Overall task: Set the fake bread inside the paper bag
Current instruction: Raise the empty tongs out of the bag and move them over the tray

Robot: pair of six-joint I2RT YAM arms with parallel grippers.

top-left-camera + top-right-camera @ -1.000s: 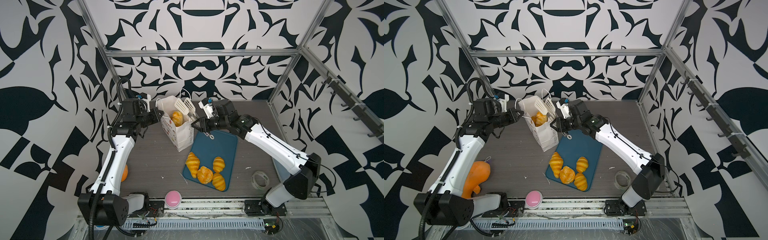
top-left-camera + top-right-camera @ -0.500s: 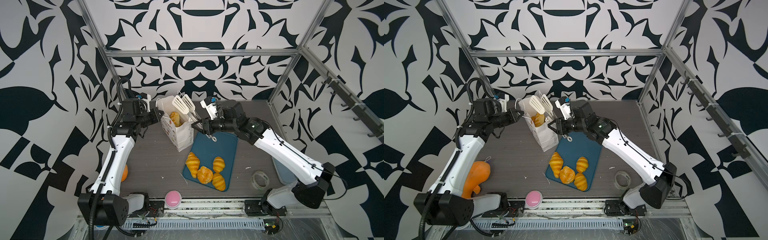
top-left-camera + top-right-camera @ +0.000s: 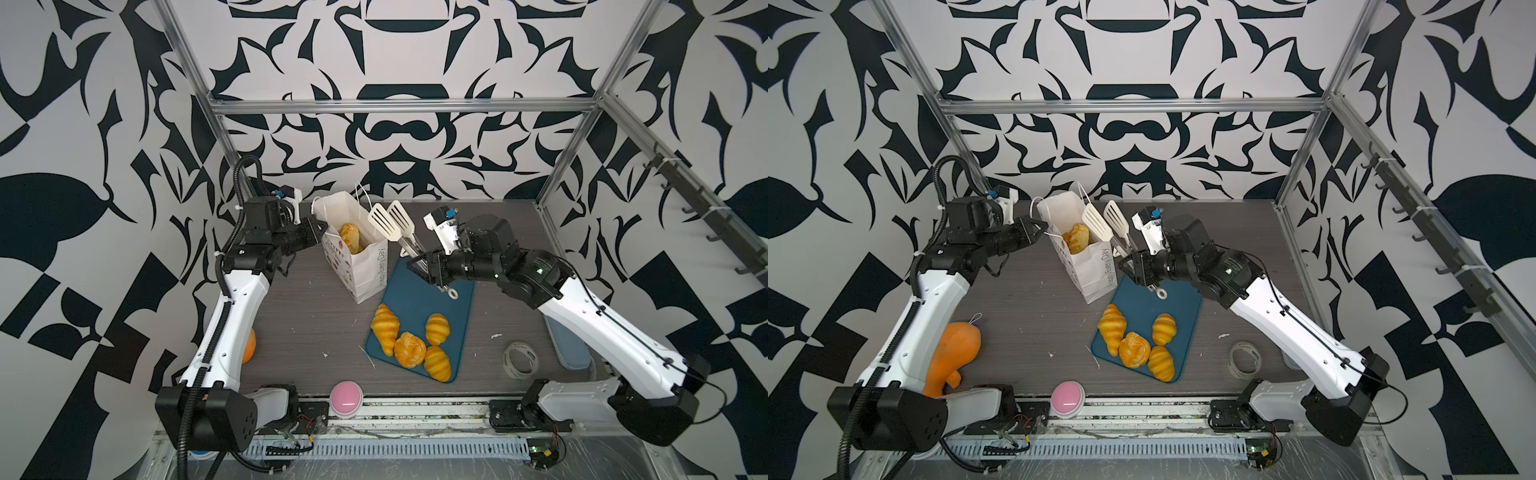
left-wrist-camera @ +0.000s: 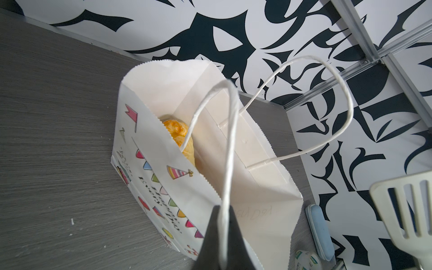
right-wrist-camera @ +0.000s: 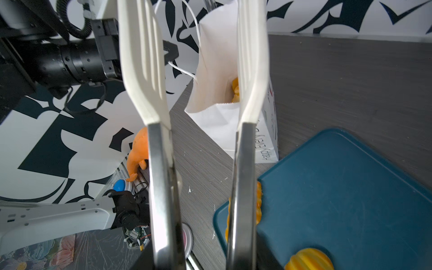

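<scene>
The white paper bag (image 3: 362, 266) (image 3: 1094, 270) stands upright at the back of the table. One fake bread (image 3: 350, 237) (image 3: 1077, 237) (image 4: 178, 134) lies inside it. Several more fake breads, croissants (image 3: 385, 328) (image 3: 1112, 326) and a round bun (image 3: 410, 350), lie on the blue board (image 3: 457, 299). My left gripper (image 3: 319, 226) (image 4: 222, 236) is shut on the bag's cord handle (image 4: 230, 145). My right gripper (image 3: 424, 266) (image 5: 201, 261) holds metal tongs with white slotted blades (image 3: 392, 218) (image 5: 145, 70). The blades stand apart, empty, just right of the bag's mouth.
A tape roll (image 3: 520, 359) lies front right, with a pale blue lid-like object (image 3: 569, 349) under the right arm. A pink button (image 3: 345, 393) sits at the front edge. An orange plush toy (image 3: 953, 353) lies front left by the left arm's base.
The right arm has drawn the empty tongs back to the right, away from the bag's mouth. The left gripper keeps its hold on the handle.
</scene>
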